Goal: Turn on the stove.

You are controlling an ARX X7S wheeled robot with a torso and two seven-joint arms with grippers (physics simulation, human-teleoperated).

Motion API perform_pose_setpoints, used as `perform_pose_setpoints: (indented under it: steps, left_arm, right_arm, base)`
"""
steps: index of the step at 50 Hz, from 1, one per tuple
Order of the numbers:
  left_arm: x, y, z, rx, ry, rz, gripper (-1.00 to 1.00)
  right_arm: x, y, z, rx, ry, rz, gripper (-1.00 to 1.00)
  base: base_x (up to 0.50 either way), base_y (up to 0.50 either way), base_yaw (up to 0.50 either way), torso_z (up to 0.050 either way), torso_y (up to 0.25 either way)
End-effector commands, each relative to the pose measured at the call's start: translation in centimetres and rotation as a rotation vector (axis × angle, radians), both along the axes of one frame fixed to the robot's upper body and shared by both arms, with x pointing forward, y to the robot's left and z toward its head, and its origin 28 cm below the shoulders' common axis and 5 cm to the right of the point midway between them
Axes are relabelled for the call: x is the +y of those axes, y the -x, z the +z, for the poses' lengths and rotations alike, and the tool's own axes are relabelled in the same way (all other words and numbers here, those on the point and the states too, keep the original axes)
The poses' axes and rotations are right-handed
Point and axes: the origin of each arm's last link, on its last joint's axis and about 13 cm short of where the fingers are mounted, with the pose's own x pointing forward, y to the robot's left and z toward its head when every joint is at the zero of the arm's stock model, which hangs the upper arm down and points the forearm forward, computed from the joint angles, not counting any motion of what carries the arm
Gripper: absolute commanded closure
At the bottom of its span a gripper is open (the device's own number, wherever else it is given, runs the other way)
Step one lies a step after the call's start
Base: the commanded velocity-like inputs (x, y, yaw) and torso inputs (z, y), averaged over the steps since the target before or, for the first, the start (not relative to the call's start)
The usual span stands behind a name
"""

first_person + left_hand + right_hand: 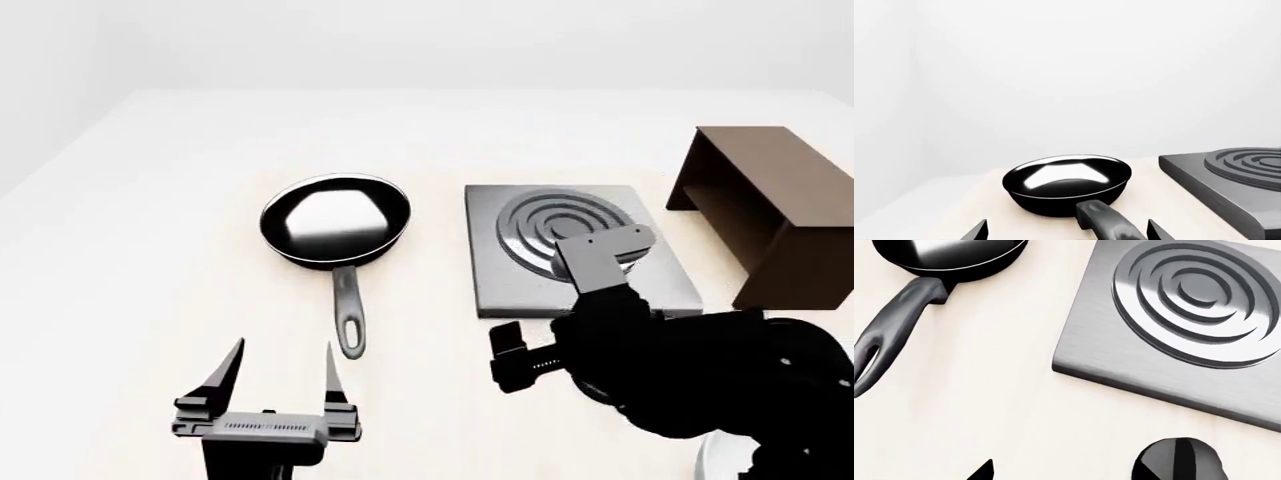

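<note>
The stove (534,280) is a flat grey slab with raised rings (554,225), to the right of a black frying pan. The right wrist view looks down on the stove (1121,350), and its black round knob (1181,462) sits on the table just in front of the slab. My right gripper (1064,475) is open above the bare table, and the knob is at the edge of one jaw. In the head view my right arm (667,360) hides the knob. My left gripper (280,370) is open, with the pan's handle (1111,222) lying beyond its fingers.
The black frying pan (334,225) lies left of the stove, handle toward me. A brown wooden box (774,210) stands at the right of the stove. The pale table (134,250) stretches to the left and back.
</note>
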Motion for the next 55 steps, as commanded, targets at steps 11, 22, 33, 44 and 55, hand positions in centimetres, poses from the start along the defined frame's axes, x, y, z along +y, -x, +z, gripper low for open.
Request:
perform_pose_setpoints:
  steps: [11, 22, 33, 44, 55]
  left_arm:
    - [0.0, 0.0, 0.0, 0.008, 0.006, -0.003, -1.00]
    - [0.0, 0.0, 0.0, 0.009, 0.005, -0.006, -1.00]
    - [0.0, 0.0, 0.0, 0.011, 0.004, -0.006, -1.00]
    - [0.0, 0.0, 0.0, 0.010, 0.004, -0.007, -1.00]
    - [0.0, 0.0, 0.0, 0.010, 0.003, -0.008, -1.00]
  right_arm:
    - [-1.2, 0.7, -1.0, 0.078, -0.014, -0.051, -1.00]
    - [-1.8, 0.3, -1.6, 0.058, -0.035, -0.081, -1.00]
    - [-1.7, 0.3, -3.7, 0.105, -0.045, -0.071, -1.00]
    - [-2.1, 0.2, -4.4, 0.104, -0.036, -0.090, -1.00]
    - [-2.4, 0.3, -5.2, 0.122, -0.045, -0.099, -1.00]
  base:
    - [0.00, 0.00, 0.00, 0.000, 0.000]
    - [0.00, 0.00, 0.00, 0.000, 0.000]
    - [0.00, 0.00, 0.00, 0.000, 0.000]
    - [0.00, 0.00, 0.00, 0.000, 0.000]
    - [0.00, 0.00, 0.00, 0.000, 0.000]
